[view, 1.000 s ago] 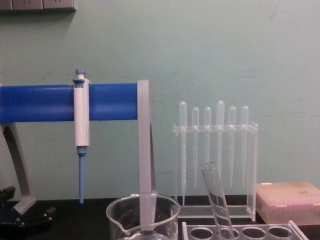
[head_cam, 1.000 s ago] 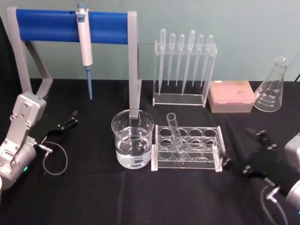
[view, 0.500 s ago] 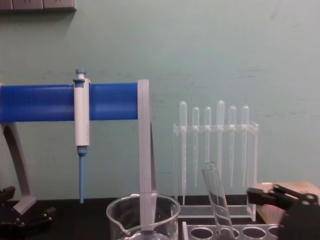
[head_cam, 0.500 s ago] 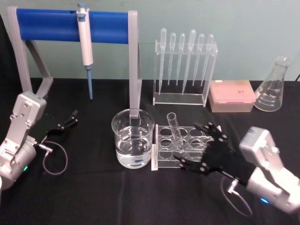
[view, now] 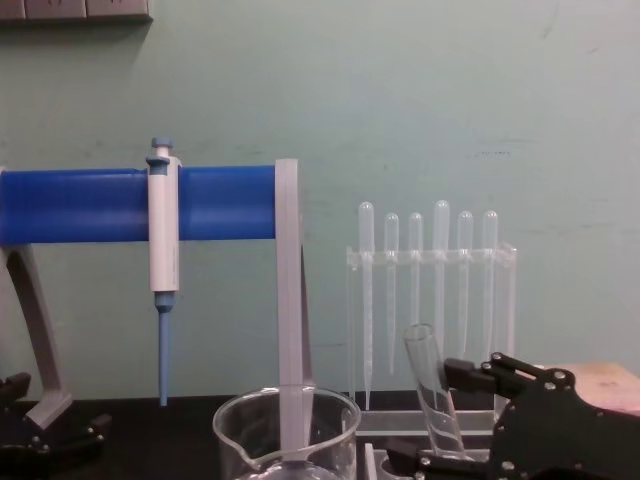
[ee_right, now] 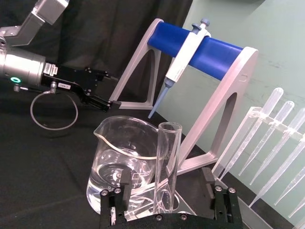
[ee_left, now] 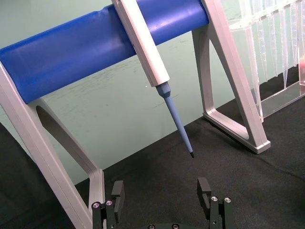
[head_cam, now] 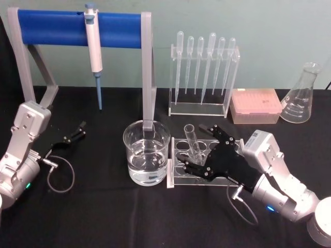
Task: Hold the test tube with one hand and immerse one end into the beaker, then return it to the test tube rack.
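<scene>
The test tube [head_cam: 192, 140] is clear glass and leans in the second hole from the left in the clear rack [head_cam: 177, 180], open rim up. My right gripper [head_cam: 195, 145] is open, one finger on each side of the tube, apart from the glass. In the right wrist view the tube [ee_right: 167, 162] rises between the fingers [ee_right: 117, 192] of that gripper [ee_right: 167, 195]. The chest view shows the tube [view: 430, 385] with the right gripper [view: 438, 420] around it. The beaker [head_cam: 146, 151], part full of clear liquid, stands just left of the rack. My left gripper [head_cam: 76, 132] rests open at the far left.
A white-and-blue pipettor [head_cam: 94, 49] hangs on the blue-barred grey stand [head_cam: 57, 28] behind the beaker. A rack of plastic pipettes [head_cam: 203, 77], a pink tip box [head_cam: 255, 106] and a conical flask [head_cam: 300, 95] line the back right.
My right gripper has travelled left from the table's front right to the rack, and its open fingers now flank the test tube. The tube, beaker and left arm have not moved.
</scene>
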